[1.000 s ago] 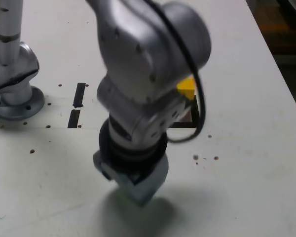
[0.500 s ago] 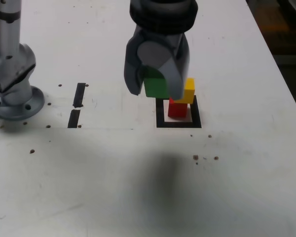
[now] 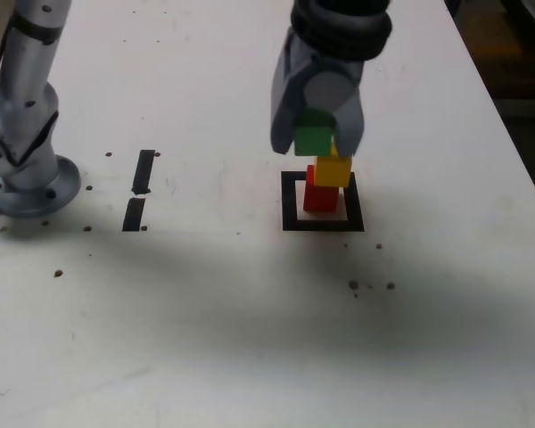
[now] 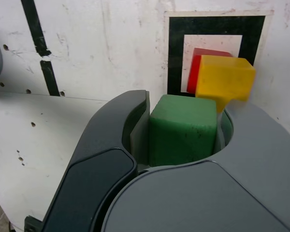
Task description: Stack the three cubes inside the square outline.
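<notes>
We see the gripper (image 3: 318, 134) hanging from above in the exterior view, its jaws clamped on the green cube (image 3: 313, 139), a matte block with crisp edges and a few faint dark specks on the face that the wrist view shows. The jaws are smooth moulded shells, pale grey outside and dark grey on the inner pads, curved like two cupped scoops around the cube.

Just below it stand the yellow cube (image 3: 333, 169) and the red cube (image 3: 320, 196), the yellow resting on the red but shifted toward 3 o'clock in the exterior view, so the pair does not line up squarely. The green cube sits slightly toward 9 o'clock of the yellow; we cannot tell whether the two touch. The red cube rests on the white centre of the square outline (image 3: 291, 207), a thick band of black tape with sharp corners.

At 9 o'clock from the outline, well apart, lie two short black tape strips (image 3: 139, 190), end to end. The tabletop (image 3: 250, 339) is flat white board, scuffed, dotted with small dark holes and crumbs. At its 9 o'clock edge stands the arm's base (image 3: 27, 169), brushed silver metal on a round bolted flange.
</notes>
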